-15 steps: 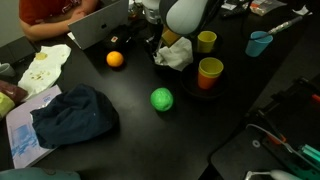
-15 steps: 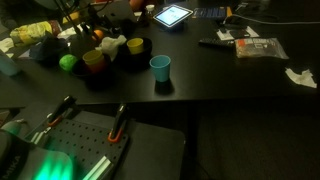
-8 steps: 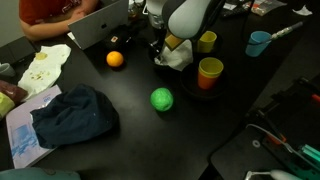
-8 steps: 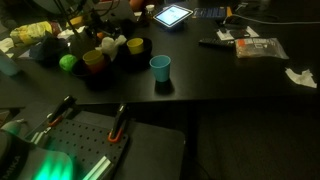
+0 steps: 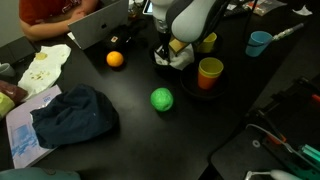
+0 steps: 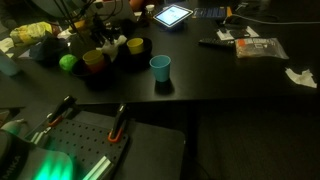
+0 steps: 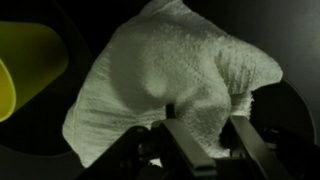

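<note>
A crumpled white cloth point(image 7: 170, 70) fills the wrist view and lies in a black bowl on the table point(image 5: 130, 135) in both exterior views, small and pale among the cups point(image 6: 112, 43). My gripper point(image 7: 212, 135) reaches straight down onto it point(image 5: 170, 48), and its two dark fingers point(image 7: 185, 145) pinch a raised fold of the cloth. A yellow cup point(image 7: 25, 65) lies right beside the cloth, and it stands just behind the arm in an exterior view point(image 5: 207, 41).
An orange-and-yellow cup point(image 5: 210, 72), a green ball point(image 5: 162, 99), an orange ball point(image 5: 115, 59) and a blue cup point(image 5: 259, 43) surround the arm. A dark blue garment point(image 5: 72, 115) lies near the front. A laptop point(image 5: 100, 25) and a seated person point(image 5: 45, 15) are behind.
The arm has sunk a little onto the white cloth, and the fingers have drawn together on a fold of it. Nothing else has moved.
</note>
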{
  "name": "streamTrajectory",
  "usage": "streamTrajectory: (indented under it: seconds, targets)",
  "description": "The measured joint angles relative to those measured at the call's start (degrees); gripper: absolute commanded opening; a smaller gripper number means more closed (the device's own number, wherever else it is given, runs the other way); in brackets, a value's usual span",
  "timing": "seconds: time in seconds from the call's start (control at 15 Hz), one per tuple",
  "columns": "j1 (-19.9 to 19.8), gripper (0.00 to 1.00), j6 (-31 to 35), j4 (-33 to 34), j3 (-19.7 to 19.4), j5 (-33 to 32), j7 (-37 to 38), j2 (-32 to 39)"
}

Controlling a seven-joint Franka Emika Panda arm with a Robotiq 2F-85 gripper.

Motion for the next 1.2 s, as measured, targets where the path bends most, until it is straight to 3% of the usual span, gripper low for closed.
streamTrajectory:
  seconds: [0.07, 0.6, 0.93, 1.2]
  targets:
    - [-0.3, 0.05, -0.5, -0.2, 0.2, 1.1, 0.0, 0.0]
    - [-6.9, 0.07, -1.7, -0.3, 8.1, 13.7, -5.8, -0.9]
    - [-6.8, 0.07, -1.6, 0.0, 10.4, 15.2, -6.2, -4.2]
    - [-5.2, 0.06, -1.1, 0.0, 8.8, 12.5, -5.7, -8.1]
